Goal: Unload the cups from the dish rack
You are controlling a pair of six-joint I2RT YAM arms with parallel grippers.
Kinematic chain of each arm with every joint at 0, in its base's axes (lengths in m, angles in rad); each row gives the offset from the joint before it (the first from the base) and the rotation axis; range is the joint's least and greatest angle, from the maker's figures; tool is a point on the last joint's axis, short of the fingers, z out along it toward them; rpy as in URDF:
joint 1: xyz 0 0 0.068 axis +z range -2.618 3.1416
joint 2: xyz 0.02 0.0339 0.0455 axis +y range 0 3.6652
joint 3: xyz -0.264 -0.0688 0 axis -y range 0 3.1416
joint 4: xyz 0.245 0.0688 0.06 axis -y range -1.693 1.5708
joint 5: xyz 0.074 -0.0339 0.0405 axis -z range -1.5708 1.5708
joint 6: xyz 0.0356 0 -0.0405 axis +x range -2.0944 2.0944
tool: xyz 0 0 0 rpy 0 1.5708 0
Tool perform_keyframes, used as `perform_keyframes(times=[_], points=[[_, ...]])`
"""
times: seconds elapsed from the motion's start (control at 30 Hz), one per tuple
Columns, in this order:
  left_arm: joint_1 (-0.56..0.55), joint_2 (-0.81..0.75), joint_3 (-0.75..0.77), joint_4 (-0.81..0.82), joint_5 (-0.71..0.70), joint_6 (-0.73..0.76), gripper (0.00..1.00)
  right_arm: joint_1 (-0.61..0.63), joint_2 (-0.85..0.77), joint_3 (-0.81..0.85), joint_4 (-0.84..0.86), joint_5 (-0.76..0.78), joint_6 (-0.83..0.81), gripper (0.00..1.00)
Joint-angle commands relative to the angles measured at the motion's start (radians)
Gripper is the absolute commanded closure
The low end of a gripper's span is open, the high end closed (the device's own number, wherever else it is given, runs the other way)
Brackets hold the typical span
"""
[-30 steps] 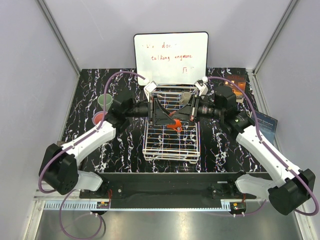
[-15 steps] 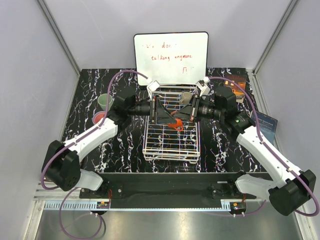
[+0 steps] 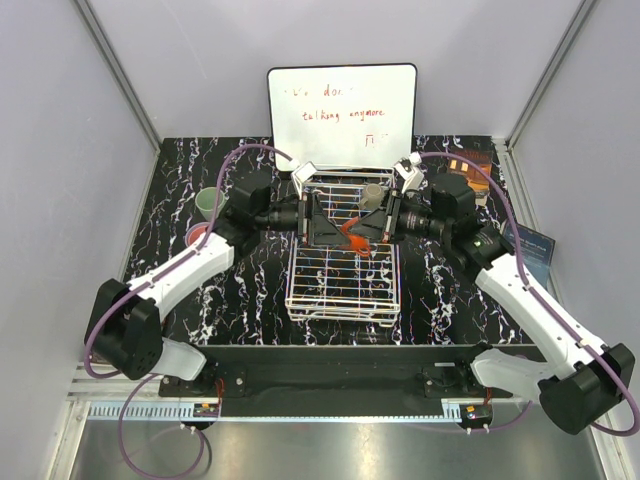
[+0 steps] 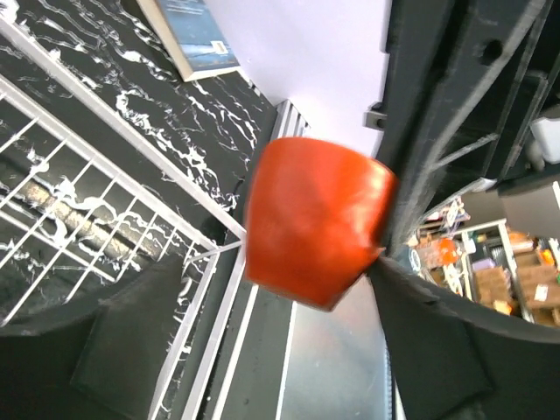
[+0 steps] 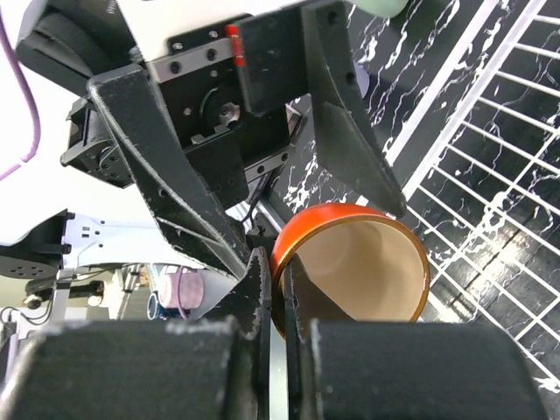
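Pinches rim of short orange plastic cup (image 5: 350, 262) in right gripper (image 5: 278, 273) over white wire dish rack (image 3: 340, 300) (left gripper (image 3: 325, 222) spread wide).

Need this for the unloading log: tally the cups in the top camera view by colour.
orange cup: 1
beige-grey cup: 1
pale green cup: 1
pink cup: 1
Total: 4
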Motion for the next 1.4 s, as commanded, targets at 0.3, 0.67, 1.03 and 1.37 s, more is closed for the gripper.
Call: perform_keyframes(times=[0.3,0.67,1.03,1.37], points=[[0.070,-0.020,-0.016,-0.084,-0.104,0.021,0.01,0.006,-0.046,0.146,-0.159,0.218,-0.176,1.00],[0.085,-0.020,0.030,-0.300,-0.355,0.058,0.01,-0.013,0.154,0.364,-0.586,1.072,-0.345,1.00],[0.085,-0.136,-0.021,-0.367,-0.616,-0.023,0.01,-0.175,0.396,0.375,-0.595,1.084,-0.299,1.00],[0.084,-0.223,-0.071,-0.412,-0.656,-0.017,0.01,-0.281,0.664,0.480,-0.555,0.956,-0.239,1.00]])
